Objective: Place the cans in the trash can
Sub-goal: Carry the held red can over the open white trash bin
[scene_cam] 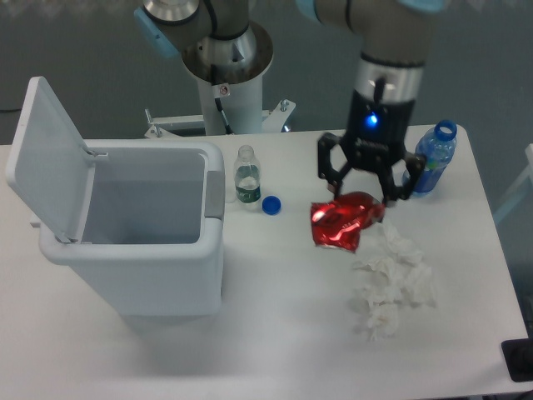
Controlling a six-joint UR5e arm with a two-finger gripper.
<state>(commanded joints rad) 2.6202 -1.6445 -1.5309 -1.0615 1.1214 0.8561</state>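
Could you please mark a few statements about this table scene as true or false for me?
1. The gripper holds the crushed red can. True.
2. The trash can has its lid shut. False: the lid stands open at its left.
3. The small bottle beside the trash can has its cap on. False: its neck is open, and a blue cap lies on the table next to it.
4. The crumpled white tissue lies right of the trash can. True.
5. The red can is inside the trash can. False: it hangs from the gripper beside the tissue.
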